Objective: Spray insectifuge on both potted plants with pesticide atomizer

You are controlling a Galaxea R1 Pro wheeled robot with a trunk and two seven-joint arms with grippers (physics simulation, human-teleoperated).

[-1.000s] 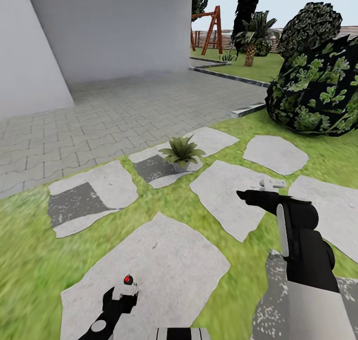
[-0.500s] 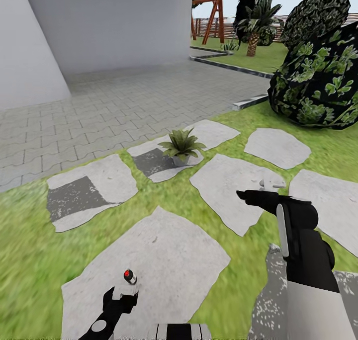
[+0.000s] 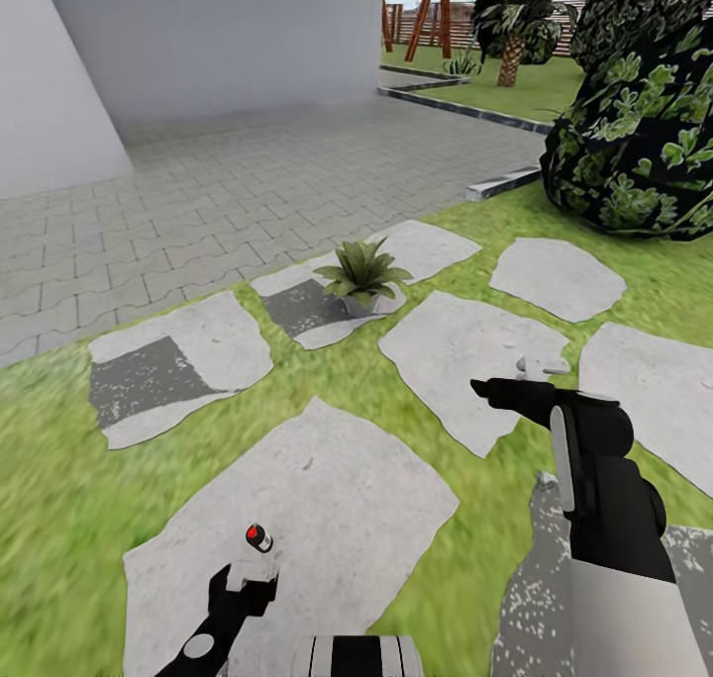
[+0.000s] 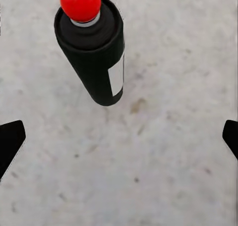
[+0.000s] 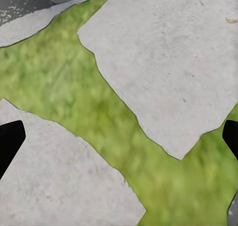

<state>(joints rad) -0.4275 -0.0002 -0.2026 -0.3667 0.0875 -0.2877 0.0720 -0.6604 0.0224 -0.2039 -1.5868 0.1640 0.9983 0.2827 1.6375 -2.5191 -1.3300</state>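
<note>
The pesticide atomizer, a small dark bottle with a red tip, stands on a large stepping stone in the garden lawn. My left gripper hovers just short of it. In the left wrist view the atomizer shows its white label and lies beyond the open left gripper, not between the fingers. One potted plant, a green rosette in a grey pot, sits on a stone farther ahead. My right gripper hangs open over the stones. In the right wrist view the right gripper is above grass, holding nothing.
Several flat stepping stones lie in the lawn. Grey paving and a pale building wall lie behind them. A big dark bush stands at the right, with palms and a swing frame far behind.
The whole picture has shifted upward, so the camera moved. The atomizer now shows a little farther beyond my left gripper's tips. The right arm holds the same pose.
</note>
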